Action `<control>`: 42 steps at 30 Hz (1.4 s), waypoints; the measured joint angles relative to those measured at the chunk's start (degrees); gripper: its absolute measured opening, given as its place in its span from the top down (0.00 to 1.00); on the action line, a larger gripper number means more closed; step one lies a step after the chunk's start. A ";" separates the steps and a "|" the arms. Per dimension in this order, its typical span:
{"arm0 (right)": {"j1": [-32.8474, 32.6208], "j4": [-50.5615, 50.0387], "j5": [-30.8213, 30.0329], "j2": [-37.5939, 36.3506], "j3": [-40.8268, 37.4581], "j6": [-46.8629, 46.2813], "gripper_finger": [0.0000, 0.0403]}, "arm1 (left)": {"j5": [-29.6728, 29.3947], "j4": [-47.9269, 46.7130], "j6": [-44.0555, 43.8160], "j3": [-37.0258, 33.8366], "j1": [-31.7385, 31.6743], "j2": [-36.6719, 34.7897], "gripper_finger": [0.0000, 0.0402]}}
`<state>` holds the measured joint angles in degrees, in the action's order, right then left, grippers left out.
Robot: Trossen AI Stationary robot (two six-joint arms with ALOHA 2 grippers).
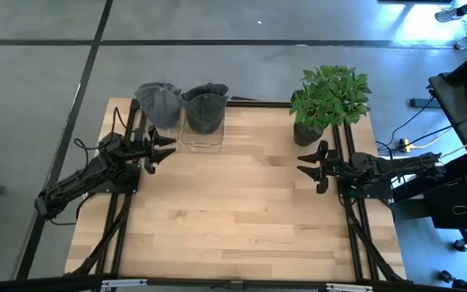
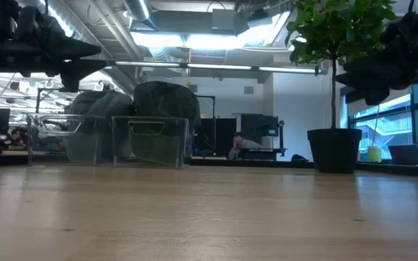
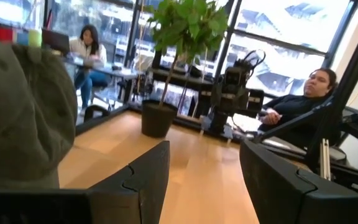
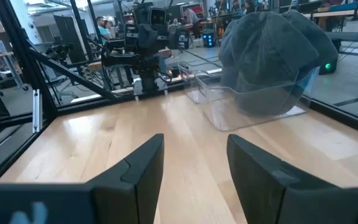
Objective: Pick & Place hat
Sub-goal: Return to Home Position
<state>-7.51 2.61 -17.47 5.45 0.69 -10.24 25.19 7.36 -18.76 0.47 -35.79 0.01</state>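
Two grey caps stand at the table's far edge. The lighter cap (image 1: 158,103) sits in a clear bin on the left, and the darker cap (image 1: 206,109) fills a second clear bin (image 1: 202,135) beside it, crowns up; both show in the low view (image 2: 165,109) and the darker one in the right wrist view (image 4: 272,59). My left gripper (image 1: 165,151) hovers open above the table just near of the bins, the lighter cap (image 3: 17,118) close beside it. My right gripper (image 1: 308,168) hovers open at the table's right side, near the plant, facing left.
A potted plant (image 1: 328,101) stands at the far right corner. The wooden tabletop (image 1: 233,211) stretches between and in front of the arms. Black frame rails run along both table sides. People sit at desks (image 3: 89,53) beyond the table.
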 joint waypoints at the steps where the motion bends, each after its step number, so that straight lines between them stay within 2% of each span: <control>1: 0.00 0.02 0.00 0.00 0.00 -0.07 0.56 | -0.02 -0.83 0.00 0.00 0.15 0.00 0.53; 12: 0.00 0.83 -0.95 0.02 -0.28 2.32 0.56 | -0.04 -3.09 2.97 0.00 0.53 0.09 0.53; 20: 0.00 0.87 -0.37 0.02 -0.28 7.69 0.56 | -0.04 -2.98 4.52 0.00 0.53 0.09 0.53; 42: 0.00 0.88 -0.37 0.02 -0.31 7.69 0.56 | -0.03 -2.93 4.52 -0.02 0.53 0.11 0.53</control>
<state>-7.51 3.49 -17.85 5.48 0.38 -2.55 25.16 4.43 -14.24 0.45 -35.27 0.12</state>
